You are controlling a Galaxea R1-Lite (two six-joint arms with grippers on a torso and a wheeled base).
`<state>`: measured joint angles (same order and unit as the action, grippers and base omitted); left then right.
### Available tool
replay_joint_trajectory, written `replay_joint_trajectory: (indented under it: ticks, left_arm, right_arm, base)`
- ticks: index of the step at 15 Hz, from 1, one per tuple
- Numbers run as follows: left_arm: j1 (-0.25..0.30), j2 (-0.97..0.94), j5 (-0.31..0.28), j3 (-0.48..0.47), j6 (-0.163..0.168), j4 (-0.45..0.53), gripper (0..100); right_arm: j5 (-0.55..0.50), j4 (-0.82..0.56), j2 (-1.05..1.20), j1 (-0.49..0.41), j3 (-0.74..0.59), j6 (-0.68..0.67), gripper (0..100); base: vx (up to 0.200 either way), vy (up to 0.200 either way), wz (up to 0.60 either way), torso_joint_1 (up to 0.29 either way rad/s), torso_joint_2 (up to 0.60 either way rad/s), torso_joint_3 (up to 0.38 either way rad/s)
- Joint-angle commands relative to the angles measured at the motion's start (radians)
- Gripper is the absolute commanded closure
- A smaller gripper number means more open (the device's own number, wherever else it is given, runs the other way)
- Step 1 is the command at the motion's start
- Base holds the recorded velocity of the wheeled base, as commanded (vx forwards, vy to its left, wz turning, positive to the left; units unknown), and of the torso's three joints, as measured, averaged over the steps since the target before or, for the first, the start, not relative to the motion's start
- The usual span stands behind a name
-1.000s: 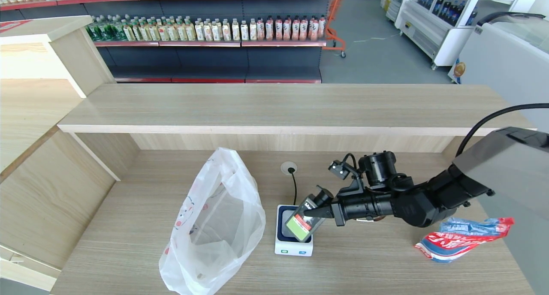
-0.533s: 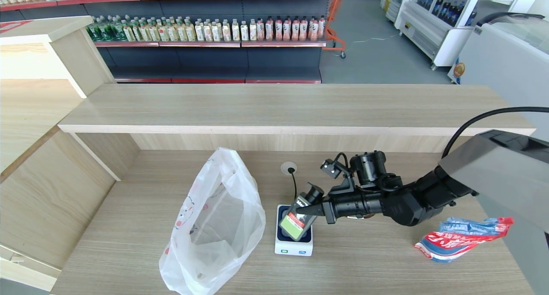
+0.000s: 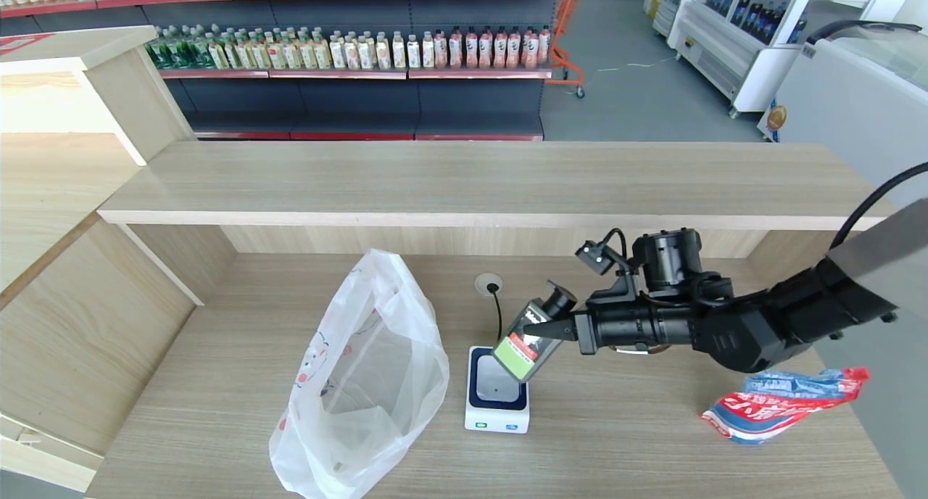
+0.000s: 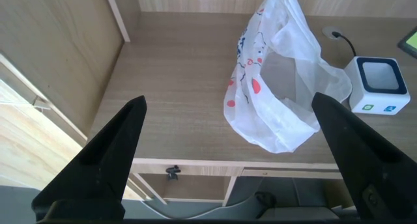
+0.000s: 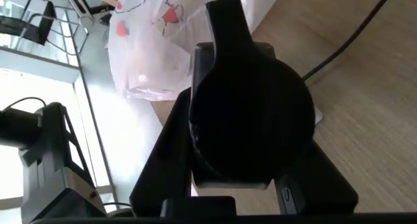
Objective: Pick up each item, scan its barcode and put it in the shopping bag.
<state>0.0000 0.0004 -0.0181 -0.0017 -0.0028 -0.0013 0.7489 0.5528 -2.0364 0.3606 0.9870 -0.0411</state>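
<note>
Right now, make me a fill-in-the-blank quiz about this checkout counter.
The right tool grips a black-capped ____.
It hangs just above the white ____.
The bag stands to that device's ____, from the robot's side.
The red-and-blue pack lies at the robot's far ____.
Missing: bottle, scanner, left, right.

Standing tall on the counter (image 3: 616, 441), the shopping bag (image 3: 362, 383) gapes upward just left of the scanner (image 3: 497, 399). The right hand (image 3: 540, 330), clamped on a bottle (image 3: 528, 343), hangs above the scanner's far right corner (its cable (image 3: 497, 318) runs back to a port behind). Bare wood stretches between the scanner and the snack packet (image 3: 783, 405). A raised ledge (image 3: 478, 183) walls the far side, and a side panel (image 3: 94, 339) walls the left.
</note>
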Motion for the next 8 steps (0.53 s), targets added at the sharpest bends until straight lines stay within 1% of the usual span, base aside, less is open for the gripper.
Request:
replay_joint_trajectory:
  ticks: [1,3,5,6,8]
  left_arm:
    - [0.000,0.000,0.000,0.000,0.000,0.000,0]
    - [0.000,0.000,0.000,0.000,0.000,0.000,0]
    - [0.000,0.000,0.000,0.000,0.000,0.000,0]
    - [0.000,0.000,0.001,0.000,0.000,0.000,0]
    - [0.000,0.000,0.000,0.000,0.000,0.000,0]
  right_arm:
    - [-0.025,0.036,0.274,-0.042,-0.136,-0.010,100]
    - [-0.072,0.038,0.426,-0.045,-0.257,0.040,100]
    - [-0.072,0.041,0.492,-0.060,-0.355,0.125,100]
    - [-0.071,0.042,0.544,-0.080,-0.438,0.187,100]
    - [-0.069,0.041,0.582,-0.115,-0.481,0.185,100]
  base:
    - [0.000,0.000,0.00,0.000,0.00,0.000]
    - [0.000,0.000,0.00,0.000,0.00,0.000]
    - [0.000,0.000,0.00,0.000,0.00,0.000]
    - [0.000,0.000,0.00,0.000,0.00,0.000]
    - [0.000,0.000,0.00,0.000,0.00,0.000]
